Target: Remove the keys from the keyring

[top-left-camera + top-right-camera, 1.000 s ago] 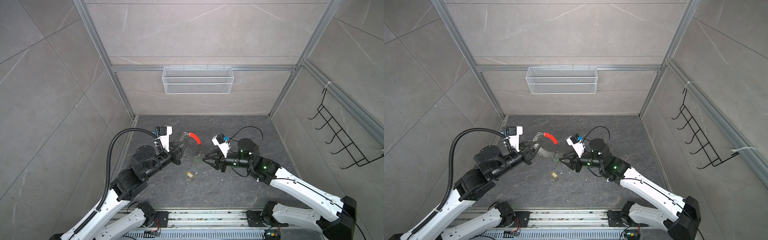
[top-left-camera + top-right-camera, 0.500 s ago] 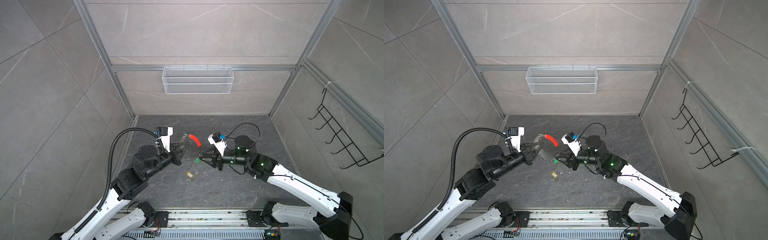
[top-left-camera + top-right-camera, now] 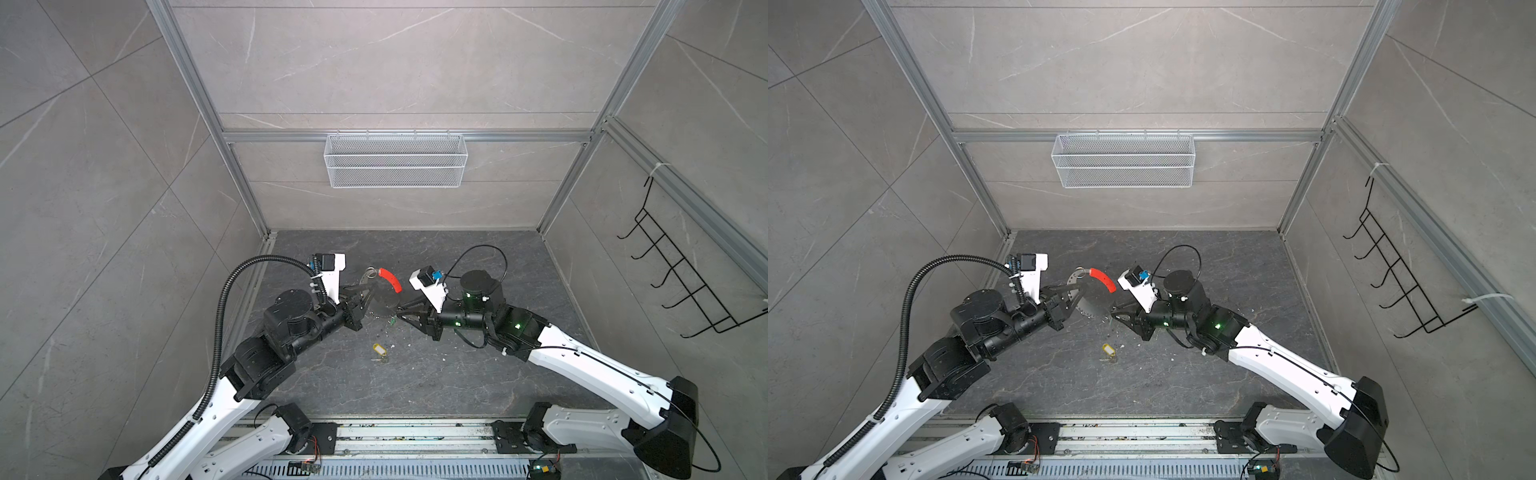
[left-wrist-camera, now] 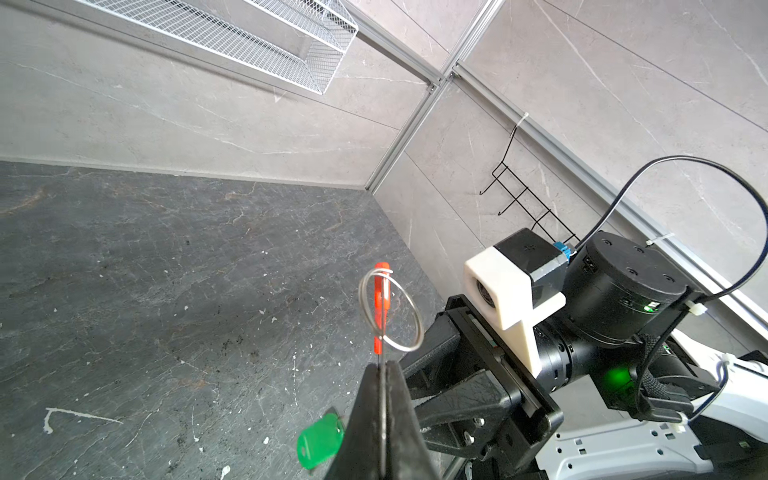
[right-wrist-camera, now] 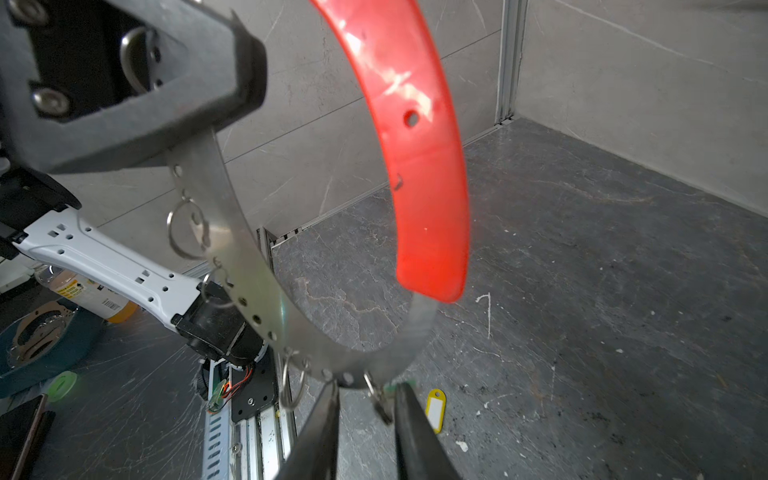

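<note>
Your left gripper (image 4: 382,372) clamps the keyring (image 5: 245,266), and your right gripper (image 5: 366,390), jaws narrow, flanks the green-tagged key (image 5: 380,406) under it, grip uncertain: pinch firmly, then work it off.

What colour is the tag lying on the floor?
Yellow tag, white window; best in the right wrist view.

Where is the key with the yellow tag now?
In both top views the yellow-tagged key lies on the table near the middle, apart from the keyring.
</note>
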Robot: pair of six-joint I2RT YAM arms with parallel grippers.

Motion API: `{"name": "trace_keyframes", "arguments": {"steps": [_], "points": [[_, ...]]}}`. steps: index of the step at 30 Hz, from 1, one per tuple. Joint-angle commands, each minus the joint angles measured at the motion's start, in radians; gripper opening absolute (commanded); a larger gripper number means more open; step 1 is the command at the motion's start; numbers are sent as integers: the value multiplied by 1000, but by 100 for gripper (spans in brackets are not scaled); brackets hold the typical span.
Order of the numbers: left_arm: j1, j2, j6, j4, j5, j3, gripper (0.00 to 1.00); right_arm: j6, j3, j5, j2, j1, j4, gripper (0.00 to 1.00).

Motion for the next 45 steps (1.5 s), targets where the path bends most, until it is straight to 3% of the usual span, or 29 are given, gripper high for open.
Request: {"name": "trace_keyframes", "arguments": {"steps": [1, 8, 32, 34, 36, 40, 43, 45], "points": [[1, -10, -12, 45, 25, 49, 0, -10, 27, 14, 8, 8, -12, 16], [0, -22, -12, 35, 7, 50, 0, -12, 31, 16, 2, 7, -19, 0], [1, -59, 5, -67, -47, 32, 0, -15, 121, -21, -11, -3, -134, 0], [1, -57, 8, -81, -42, 39, 5, -20, 122, -28, -19, -4, -131, 0], [1, -59, 7, -79, -32, 34, 18, -24, 130, -31, -21, -4, -132, 0], [1, -63, 6, -66, -12, 28, 22, -22, 132, -41, -29, -4, -110, 0], [1, -57, 2, -57, -1, 26, 6, -22, 138, -46, -21, -5, -110, 0], [1, -52, 1, -57, 4, 30, 2, -19, 138, -47, -18, -4, -105, 0]]}}
